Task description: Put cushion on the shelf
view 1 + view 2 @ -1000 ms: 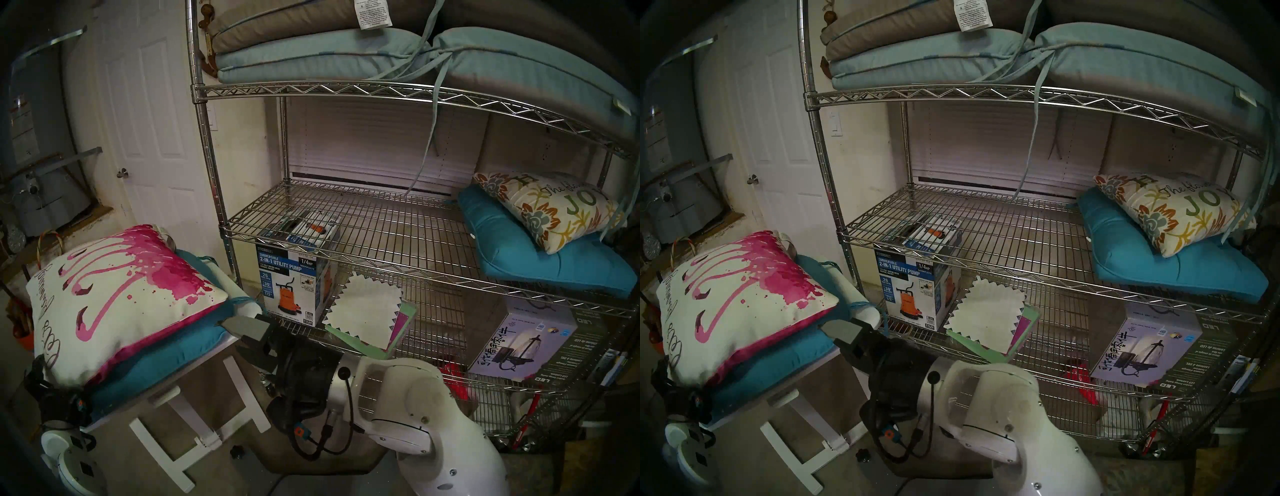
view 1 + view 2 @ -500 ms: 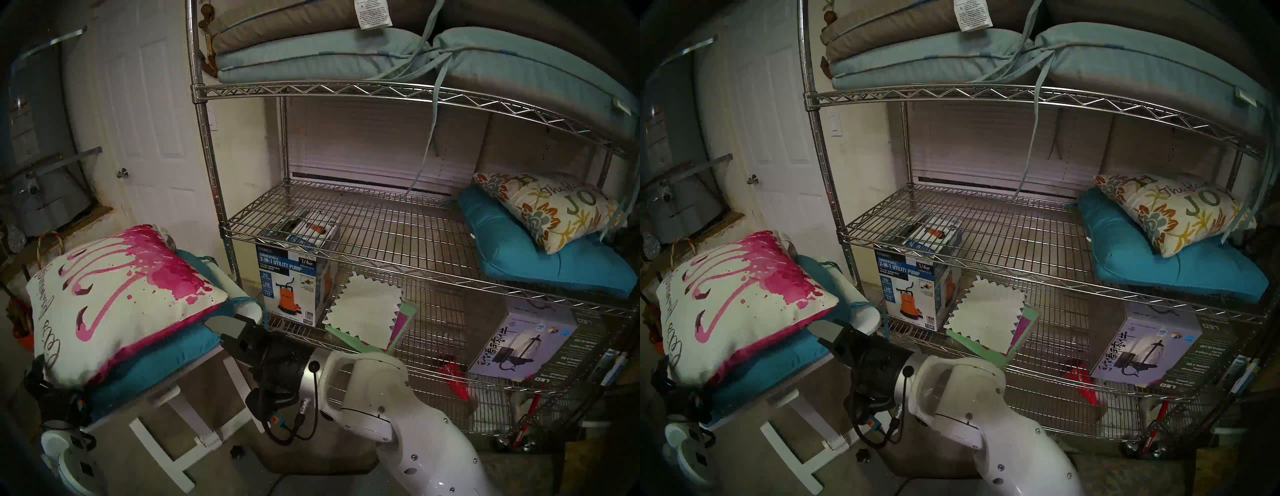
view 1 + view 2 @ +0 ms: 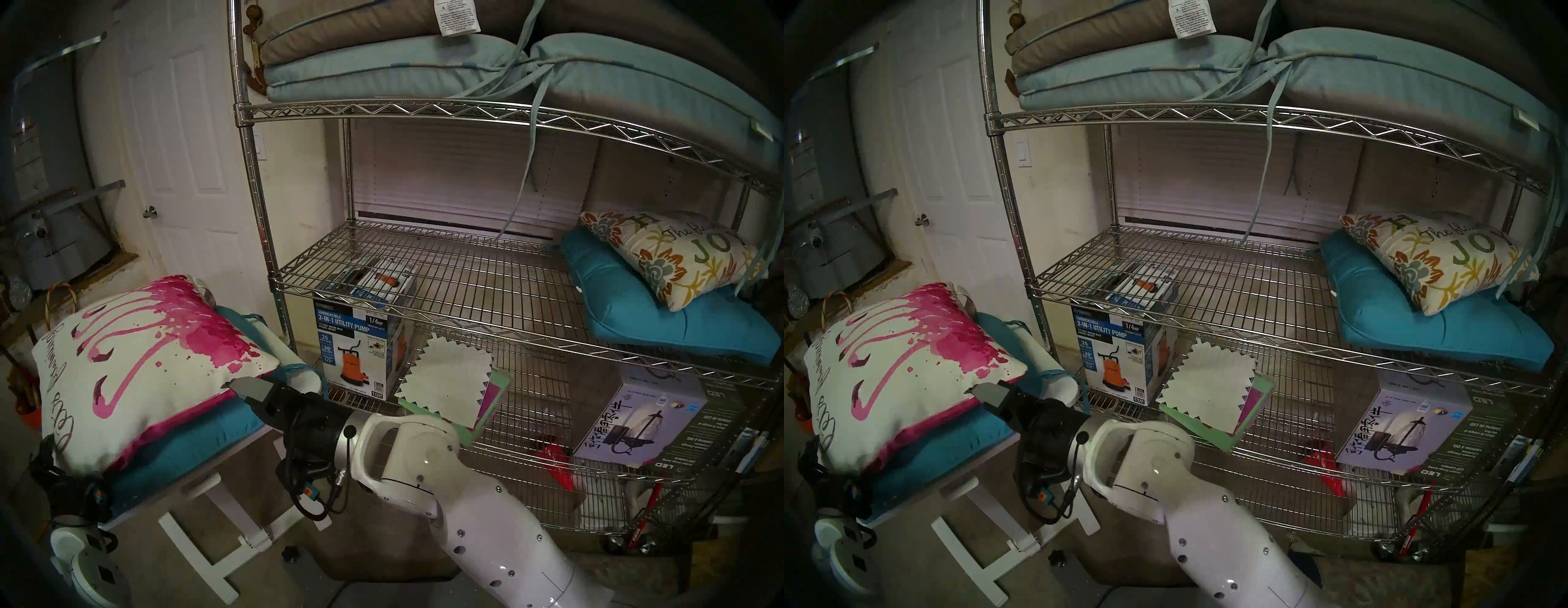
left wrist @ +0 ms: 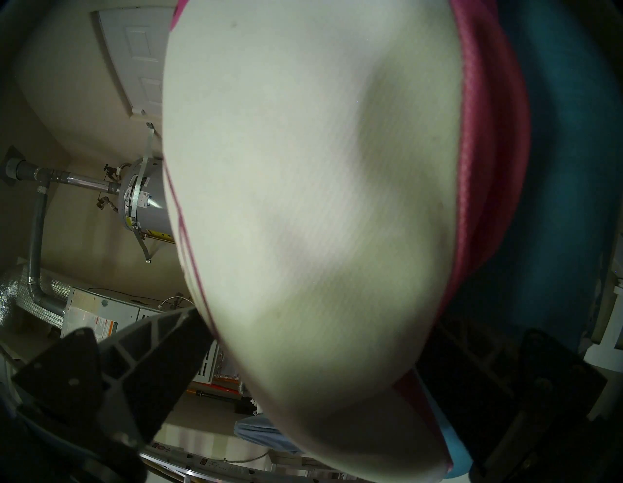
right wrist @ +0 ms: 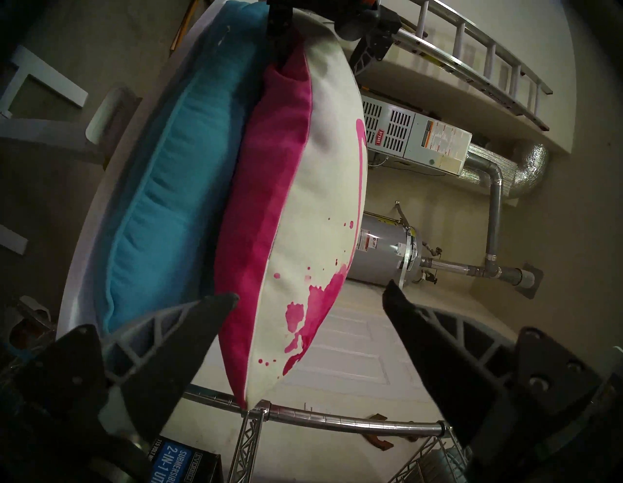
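Observation:
A white cushion with a pink flamingo print lies on a teal cushion on a small white folding table at the left. The chrome wire shelf stands just right of it. My right gripper is open at the cushion's right corner; in the right wrist view the cushion edge lies between the spread fingers. My left gripper is at the near left corner, open, with the cushion filling the gap between its jaws.
On the shelf's middle tier, at the right, a floral cushion rests on a teal cushion. A pump box and a lantern box stand on the lower tier. Pale blue pads fill the top tier. A water heater stands behind.
My right arm has swung left, bringing its open gripper from beside the table up to the flamingo cushion's right corner. The left gripper and the cushion have not moved.

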Available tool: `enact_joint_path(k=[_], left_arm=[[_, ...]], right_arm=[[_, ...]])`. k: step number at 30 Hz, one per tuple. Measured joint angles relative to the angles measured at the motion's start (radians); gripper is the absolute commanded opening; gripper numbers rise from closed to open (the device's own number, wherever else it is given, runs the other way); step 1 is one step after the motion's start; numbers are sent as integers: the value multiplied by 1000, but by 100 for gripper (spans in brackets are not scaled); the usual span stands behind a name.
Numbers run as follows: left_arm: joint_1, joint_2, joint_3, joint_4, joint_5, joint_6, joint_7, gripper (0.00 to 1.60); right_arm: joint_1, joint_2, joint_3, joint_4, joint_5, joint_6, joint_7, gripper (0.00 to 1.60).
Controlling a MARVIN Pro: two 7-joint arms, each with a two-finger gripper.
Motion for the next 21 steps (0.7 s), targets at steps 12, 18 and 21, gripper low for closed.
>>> enact_joint_path(k=[12, 18, 21], left_arm=[[-2, -2, -1, 0, 2, -2, -2, 160], [-3, -4, -2, 0, 2, -4, -3, 160], [-3, -4, -2, 0, 3, -6, -3, 160]], right_arm=[[122, -94, -46, 202, -37, 65, -36, 160], [170, -140, -46, 305, -60, 92, -72, 160], [190, -156, -39, 352, -71, 101, -101, 160]])
